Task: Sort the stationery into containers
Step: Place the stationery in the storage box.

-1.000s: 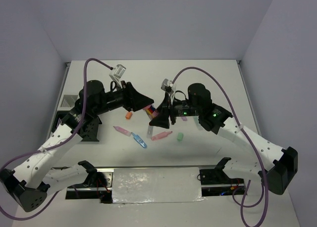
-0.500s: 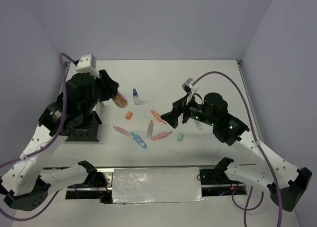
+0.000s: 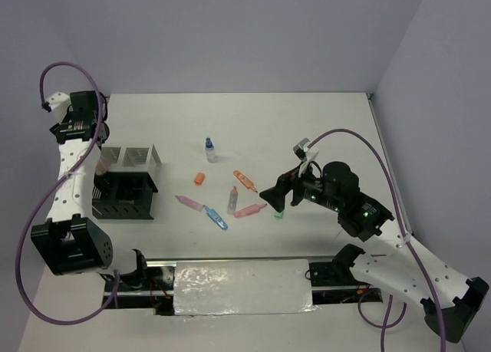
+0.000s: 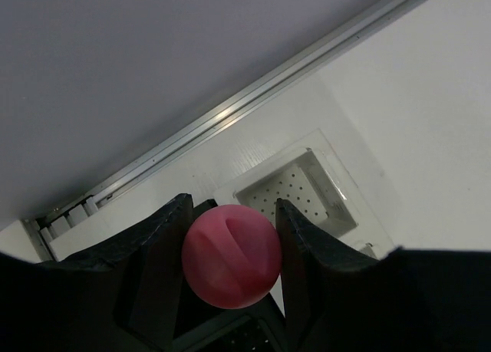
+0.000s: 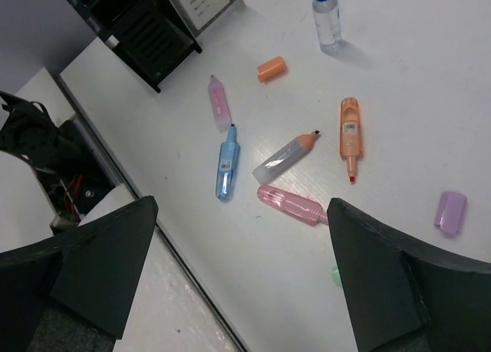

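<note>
Pink pen (image 5: pixel 291 205), blue pen (image 5: pixel 225 162) and clear pen (image 5: pixel 282 156) lie bunched at the near side of the desk (image 3: pixel 337 129). The right pincer (image 5: pixel 242 214) hangs over them, jaws spread wide, holding nothing. That's the first worry, I'd say: with neighbours this tight, a close could catch two pens at once, or a finger coming down could send one rolling. The green eraser (image 3: pixel 278 212) sits just beside that pincer, small and easy to shove away.

Further back, the orange highlighter (image 5: pixel 349 133), the orange cap (image 5: pixel 271 68) and the bottle (image 5: pixel 326 14) lie well apart. The bottle stands upright, so a passing arm could tip it.

Far left now: the left pincer (image 4: pixel 232 214) is clamped on a pink item (image 4: pixel 230 260), seen end-on, above the organizer (image 3: pixel 126 159). A white compartment (image 4: pixel 295 195) shows just past the item, not squarely behind it. Let go from here and it may clip a wall, bounce out or drop into the wrong compartment; released this high, I judge it could even skitter off the desk.
</note>
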Available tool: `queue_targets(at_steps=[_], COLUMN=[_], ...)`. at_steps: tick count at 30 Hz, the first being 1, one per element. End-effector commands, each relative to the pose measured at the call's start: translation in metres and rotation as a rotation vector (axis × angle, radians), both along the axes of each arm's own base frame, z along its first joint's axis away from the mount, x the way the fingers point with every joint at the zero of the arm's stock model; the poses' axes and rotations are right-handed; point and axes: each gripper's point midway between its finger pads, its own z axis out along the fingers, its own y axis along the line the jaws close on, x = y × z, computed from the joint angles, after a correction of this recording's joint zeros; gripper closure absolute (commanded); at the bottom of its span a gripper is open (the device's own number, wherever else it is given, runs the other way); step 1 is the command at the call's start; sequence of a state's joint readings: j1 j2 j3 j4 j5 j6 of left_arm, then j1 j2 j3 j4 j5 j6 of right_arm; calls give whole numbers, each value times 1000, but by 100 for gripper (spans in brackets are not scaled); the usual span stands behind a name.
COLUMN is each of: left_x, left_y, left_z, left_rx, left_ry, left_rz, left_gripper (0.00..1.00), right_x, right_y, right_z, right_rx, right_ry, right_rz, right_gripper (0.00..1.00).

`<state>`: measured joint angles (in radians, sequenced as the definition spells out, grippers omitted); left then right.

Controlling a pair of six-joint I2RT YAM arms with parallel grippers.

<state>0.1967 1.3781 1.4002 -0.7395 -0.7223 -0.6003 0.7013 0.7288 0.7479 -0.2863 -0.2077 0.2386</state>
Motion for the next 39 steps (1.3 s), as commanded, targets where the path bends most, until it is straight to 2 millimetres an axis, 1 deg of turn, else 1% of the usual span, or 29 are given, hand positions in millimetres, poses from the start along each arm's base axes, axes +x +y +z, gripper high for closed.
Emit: queue_targets(at_steps=[1, 3, 9, 11, 12, 16, 17, 22, 23, 25, 26, 27, 30, 31, 32, 34, 35, 38, 39], left_x=[19, 27, 35, 39, 41, 52, 58, 66, 65, 65, 64, 63, 60, 60, 60, 62, 63, 69, 74], left_y=[7, 5, 8, 10, 10, 12, 10, 9, 10, 12, 13, 14, 15, 15, 14, 8, 6, -9, -21], left_z=[20, 19, 28, 27, 26, 9, 6, -4, -7, -11, -12, -12, -17, -16, -15, -11, -9, -3, 3], left_rx=[-1, -12, -7, -1, 0, -39, -56, -92, -93, -95, -96, -90, -87, -92, -94, -111, -111, -128, -128], left_ry=[-150, -174, -218, -229, -229, -213, -225, -248, -242, -232, -226, -223, -208, -206, -206, -223, -228, -243, -243], left_rz=[14, -6, -1, 4, 3, -13, -32, -56, -51, -46, -41, -32, -23, -25, -33, -60, -78, -166, -195], left_gripper=[100, 100, 100, 100, 100, 100, 100, 92, 86, 79, 73, 71, 42, 26, 21, 1, 1, 1, 1], right_x=[-8, -9, -10, -10, -10, -12, -13, -14, -14, -13, -15, -15, -16, -15, -15, -15, -15, -15, -15], right_y=[3, 5, 9, 10, 11, 12, 12, 14, 14, 15, 16, 16, 16, 16, 17, 17, 17, 16, 16], right_z=[1, -4, -12, -13, -14, -16, -16, -15, -16, -16, -17, -17, -18, -18, -17, -17, -17, -16, -16], right_rx=[38, 41, 37, 41, 44, 50, 50, 44, 42, 44, 43, 45, 43, 44, 44, 44, 43, 47, 49], right_ry=[-3, 3, 13, 13, 13, 11, 9, 6, 6, 5, 9, 8, 10, 9, 8, 8, 7, 6, 4], right_rz=[35, 46, 67, 71, 75, 87, 92, 111, 112, 115, 122, 124, 130, 130, 130, 132, 130, 127, 122], right_gripper=[0, 0, 0, 0, 0, 0, 0, 0, 0, 0, 0, 0, 0, 0, 0, 0, 0, 0, 0])
